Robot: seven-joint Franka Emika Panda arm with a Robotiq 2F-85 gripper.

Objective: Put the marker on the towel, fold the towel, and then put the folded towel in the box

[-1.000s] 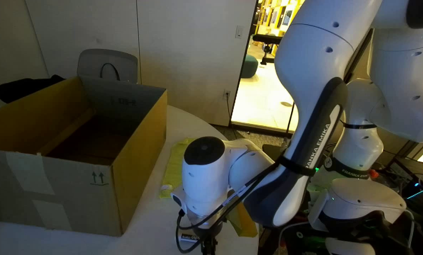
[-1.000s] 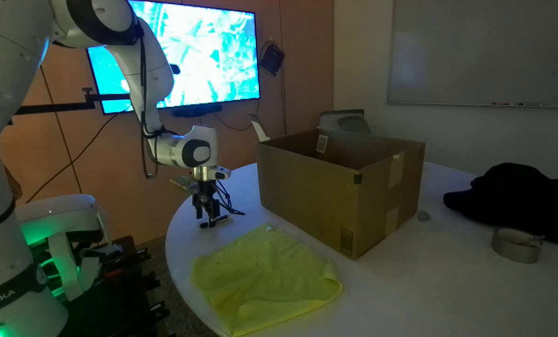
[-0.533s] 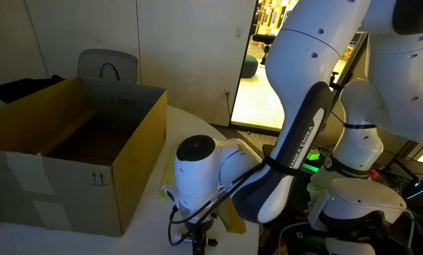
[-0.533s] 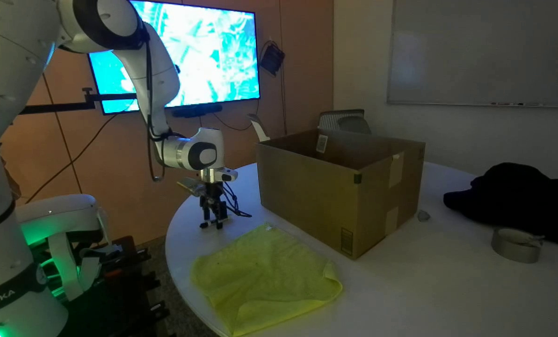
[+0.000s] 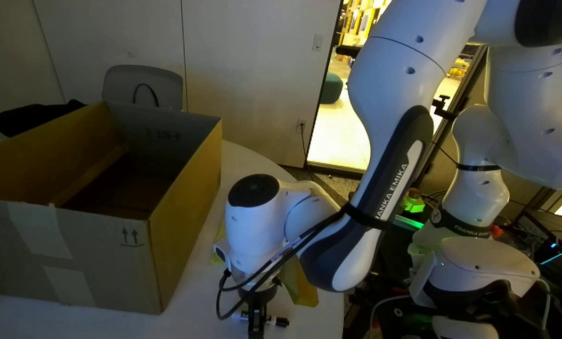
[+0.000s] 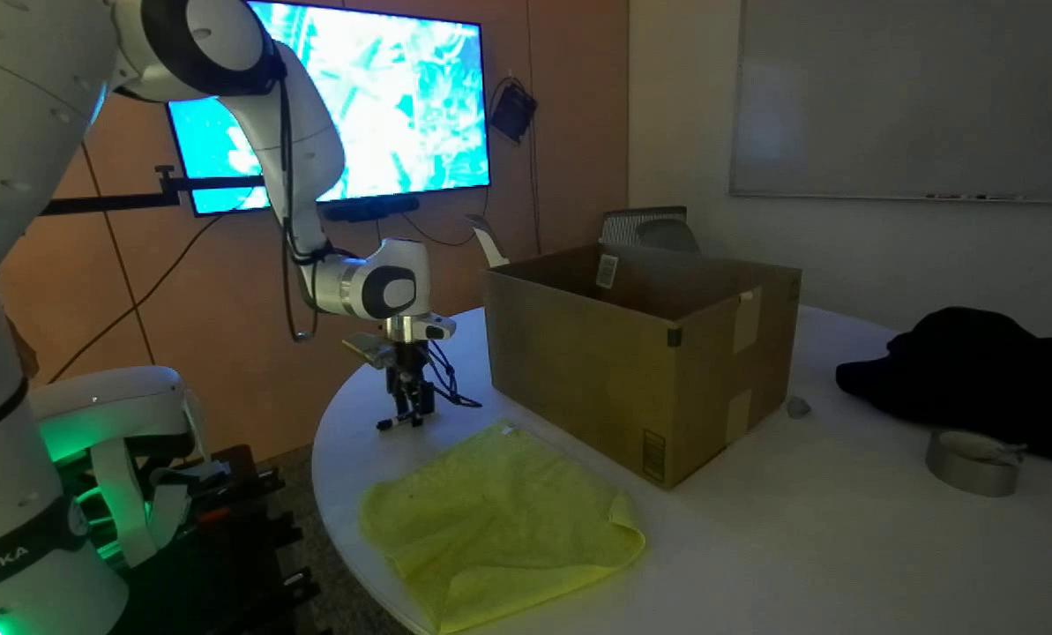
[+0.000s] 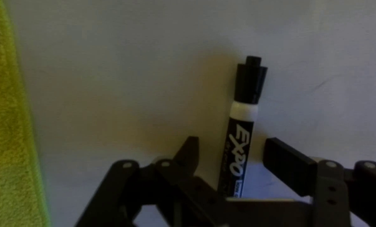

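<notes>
The marker is black with a white band and lies on the white table. It is partly hidden by the gripper in both exterior views, where its cap shows. My gripper is open over it, with one finger on each side and a gap to both. The yellow-green towel lies spread with one corner turned over. Its edge shows at the left of the wrist view, and most of it is behind the arm in an exterior view. The cardboard box stands open beside the towel.
The round white table has its edge close to the gripper and towel. A black cloth, a tape roll and a small grey lump lie past the box. A chair stands behind the box.
My gripper has moved along the table a short way, toward the box side, and stands over the marker's body. The marker, towel and box have not visibly moved.
</notes>
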